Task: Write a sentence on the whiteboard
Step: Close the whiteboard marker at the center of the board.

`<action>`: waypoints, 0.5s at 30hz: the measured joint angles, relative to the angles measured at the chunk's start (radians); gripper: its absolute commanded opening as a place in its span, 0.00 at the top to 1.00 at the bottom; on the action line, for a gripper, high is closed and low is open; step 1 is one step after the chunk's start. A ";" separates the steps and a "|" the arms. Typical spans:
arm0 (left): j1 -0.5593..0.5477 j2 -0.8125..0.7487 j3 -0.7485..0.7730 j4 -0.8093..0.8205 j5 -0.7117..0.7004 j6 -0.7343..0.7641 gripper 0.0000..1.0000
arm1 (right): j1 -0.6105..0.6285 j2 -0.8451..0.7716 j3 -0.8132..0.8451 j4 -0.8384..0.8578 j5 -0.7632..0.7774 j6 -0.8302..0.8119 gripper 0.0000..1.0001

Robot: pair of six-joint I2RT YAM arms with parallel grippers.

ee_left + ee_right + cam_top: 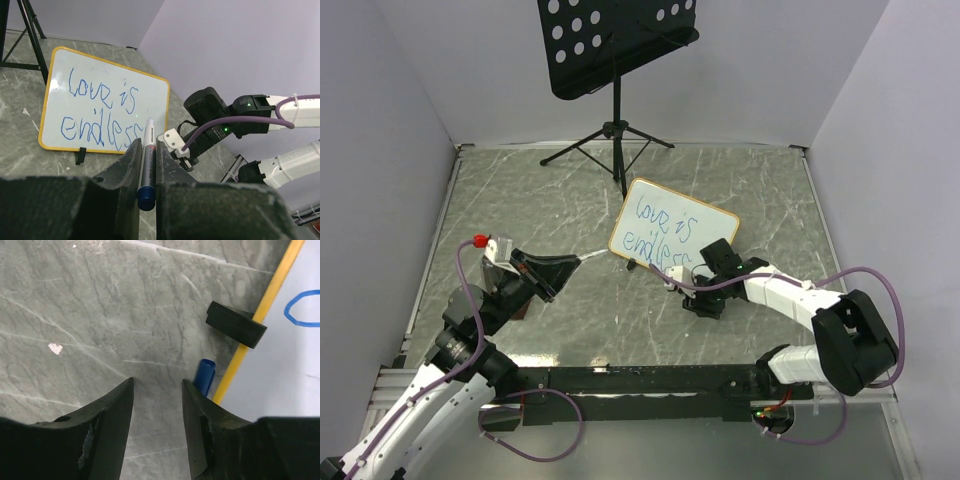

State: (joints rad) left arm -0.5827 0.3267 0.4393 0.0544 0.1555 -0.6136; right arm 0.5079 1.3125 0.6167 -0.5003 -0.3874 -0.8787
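Top view: whiteboard [673,232] stands tilted on the desk [540,200], right of centre, in front of the music stand [617,45]. It bears the sentence [663,228] "love is endless" in blue, in two lines. Left hand [570,265] is well apart to its left. Right hand [678,280] is low at its near edge.

Left wrist view: left hand [147,145] is clamped on a marker [146,165], tip toward the board's lower edge.

Right wrist view: right hand [157,390] has its jaws apart, with only desk between them. A blue cylinder [205,375] lies beside the board's yellow frame, near a black foot [236,324].
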 measured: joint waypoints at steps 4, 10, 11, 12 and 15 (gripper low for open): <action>0.000 0.000 0.000 -0.001 0.000 0.000 0.99 | 0.011 0.010 0.000 0.006 0.006 0.007 0.56; 0.000 -0.003 0.000 -0.003 0.000 0.000 0.99 | 0.026 0.006 0.000 0.001 0.003 -0.002 0.56; 0.000 -0.003 0.000 -0.006 -0.001 0.000 0.99 | 0.027 0.001 0.000 -0.004 0.003 -0.005 0.56; 0.000 -0.003 0.000 -0.010 -0.002 0.000 0.99 | 0.027 -0.007 0.000 -0.010 0.005 -0.006 0.55; 0.000 -0.005 0.000 -0.016 -0.003 0.000 0.99 | 0.026 -0.052 -0.004 -0.023 0.015 -0.013 0.55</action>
State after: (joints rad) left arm -0.5827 0.3218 0.4393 0.0380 0.1528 -0.6136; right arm 0.5343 1.2606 0.6128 -0.5228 -0.3725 -0.8917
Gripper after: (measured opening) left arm 0.138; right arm 0.446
